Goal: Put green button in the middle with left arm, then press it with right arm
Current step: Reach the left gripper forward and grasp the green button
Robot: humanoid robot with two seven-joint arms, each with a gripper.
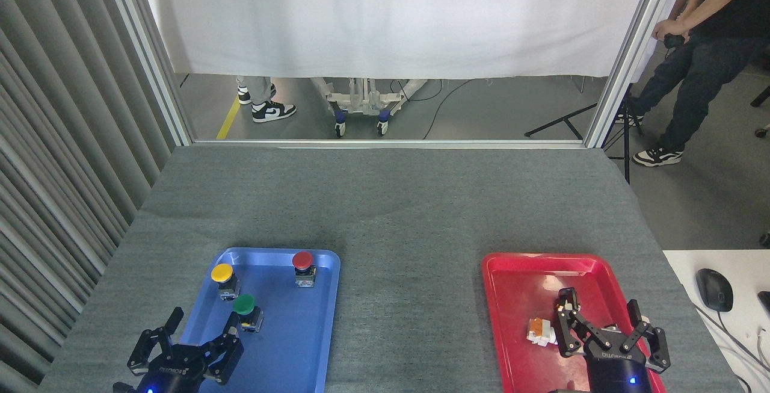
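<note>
Looking down from the head view, I see the green button [244, 305] standing upright in the blue tray [301, 351], near the tray's left half, with the yellow button [222, 272] just behind it to the left and the red button [302, 260] farther back toward the tray's far edge. My left gripper [203, 327] sits over the tray's near left corner with its 2 fingers spread apart, and 1 fingertip [233, 323] is just beside the green button's body; I cannot tell whether it touches. The middle [409, 297], the bare grey cloth between the 2 trays, has nothing on it. My right gripper [600, 318] hangs over the red tray [517, 278] with its jaws apart, gripping nothing, just beside a small orange-and-white part [539, 331] lying in that tray.
</note>
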